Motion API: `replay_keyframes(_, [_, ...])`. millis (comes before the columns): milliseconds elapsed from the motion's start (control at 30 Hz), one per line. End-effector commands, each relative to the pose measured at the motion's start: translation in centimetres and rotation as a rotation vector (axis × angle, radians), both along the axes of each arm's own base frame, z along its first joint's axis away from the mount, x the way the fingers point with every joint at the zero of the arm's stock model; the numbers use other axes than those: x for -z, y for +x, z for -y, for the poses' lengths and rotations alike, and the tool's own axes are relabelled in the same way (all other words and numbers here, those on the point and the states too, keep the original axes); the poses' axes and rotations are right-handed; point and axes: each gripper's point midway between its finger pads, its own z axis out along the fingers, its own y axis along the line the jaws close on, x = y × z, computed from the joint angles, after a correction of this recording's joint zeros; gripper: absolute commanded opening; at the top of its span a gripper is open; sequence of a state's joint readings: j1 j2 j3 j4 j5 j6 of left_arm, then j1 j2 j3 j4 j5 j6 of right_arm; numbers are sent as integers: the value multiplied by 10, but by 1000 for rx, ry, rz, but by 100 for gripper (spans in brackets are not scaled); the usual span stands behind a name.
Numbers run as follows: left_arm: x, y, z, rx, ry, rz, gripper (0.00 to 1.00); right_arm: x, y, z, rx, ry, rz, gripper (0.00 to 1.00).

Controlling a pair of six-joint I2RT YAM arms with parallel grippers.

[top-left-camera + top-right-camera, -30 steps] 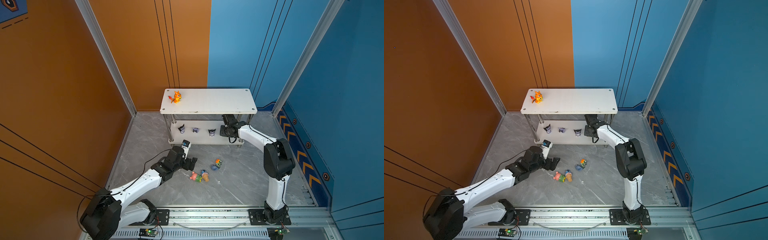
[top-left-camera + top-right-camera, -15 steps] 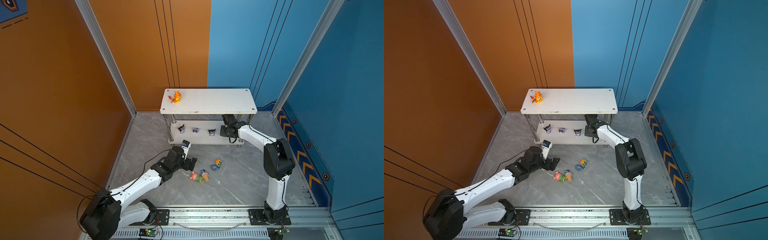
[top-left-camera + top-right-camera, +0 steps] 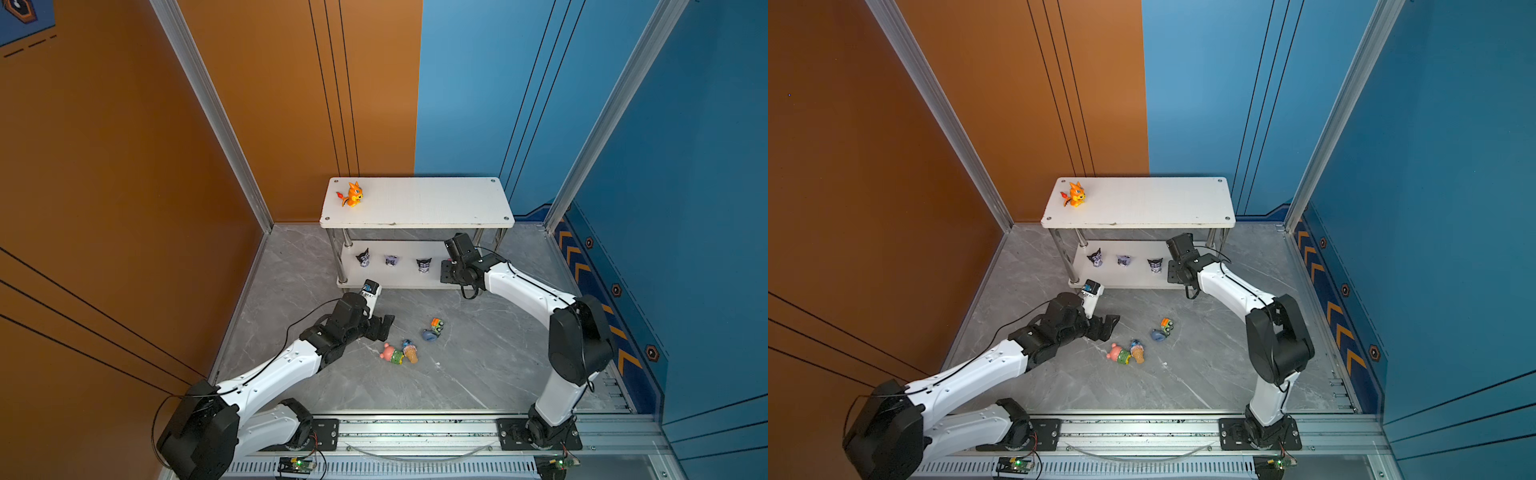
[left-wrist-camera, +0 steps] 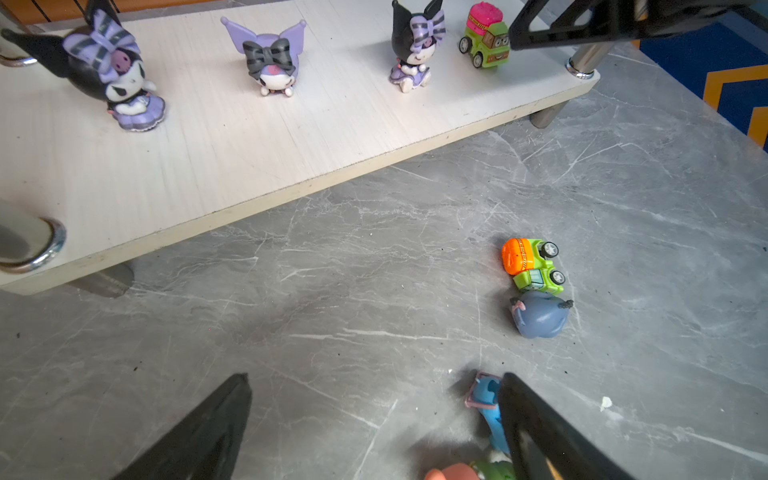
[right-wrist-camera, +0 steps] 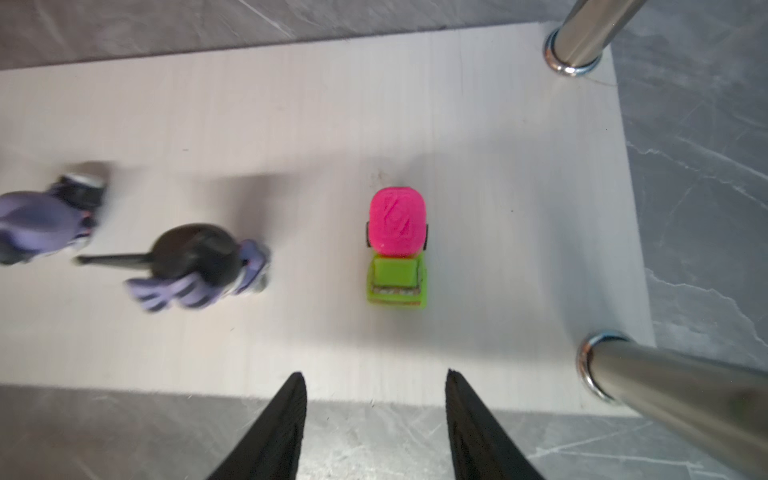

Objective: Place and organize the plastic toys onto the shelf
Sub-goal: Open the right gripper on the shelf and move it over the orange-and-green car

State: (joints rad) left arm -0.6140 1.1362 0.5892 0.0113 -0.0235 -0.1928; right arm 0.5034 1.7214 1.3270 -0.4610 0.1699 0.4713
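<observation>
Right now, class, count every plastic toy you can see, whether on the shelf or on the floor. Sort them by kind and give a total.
Black-purple imps: 3
Blocky cars: 2
Orange dragon: 1
Grey-blue donkey: 1
Pink bear: 1
Blue creature on cone: 1
Total: 9

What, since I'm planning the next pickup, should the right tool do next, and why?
Probably draw the right tool straight back from the shelf: its jaws stand apart, the pink car sits upright and free on the lower tier, and a chrome leg is close beside the tool.
</observation>
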Motion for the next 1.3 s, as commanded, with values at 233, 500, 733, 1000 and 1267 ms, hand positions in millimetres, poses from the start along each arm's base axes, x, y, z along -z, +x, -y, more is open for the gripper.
replay_keyframes(233, [1,-6,5,23,-31,-14,94,14,-96,11,-48,-58,-45,56])
replay_keyframes(500, [0,-3,15,35,-58,-22,94,62,-141,0,-77,-40,-136,57])
replay_keyframes(733, [0,-3,18,38,-48,-23,94,83,-140,-12,-80,-2,-177,57])
replay_keyframes(1000, [3,-3,15,31,-38,-26,94,86,-134,-20,-86,11,-178,56])
replay_keyframes(1267, [3,-2,16,33,-34,-23,94,90,-127,-25,-91,-3,-188,56])
